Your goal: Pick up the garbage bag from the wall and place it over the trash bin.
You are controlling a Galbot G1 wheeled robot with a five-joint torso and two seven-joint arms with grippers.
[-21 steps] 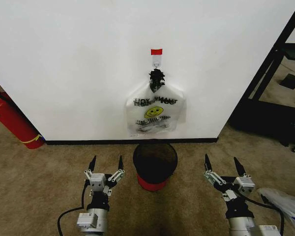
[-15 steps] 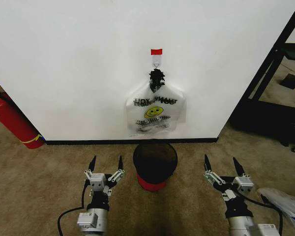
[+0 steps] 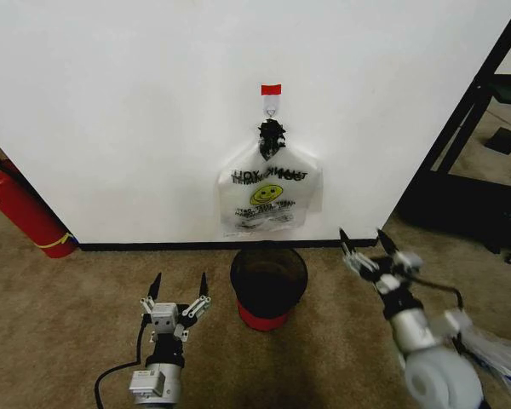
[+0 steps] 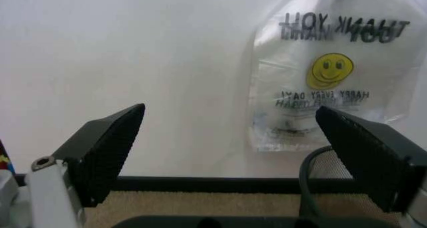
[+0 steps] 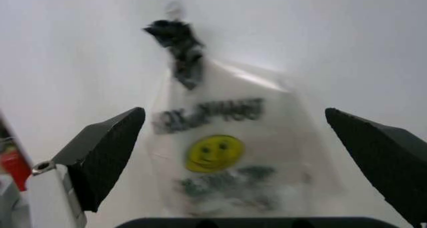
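Beige carpet ran to the wall [image 3: 119, 102], where the right claw [image 3: 364, 241] hung raised and open, aimed at the garbage bag [image 3: 269, 198] on its hook [image 3: 271, 107]. Directly below stood the trash bin [image 3: 268, 287], probably to receive it; the left claw [image 3: 178, 288] waited open, low beside it.

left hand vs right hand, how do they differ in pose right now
The left hand sits low over the carpet, left of the bin; the right hand is raised higher, nearer the wall, right of the bin. The left hand points straight at the wall; the right hand tilts toward the hanging bag. Both are open and empty.
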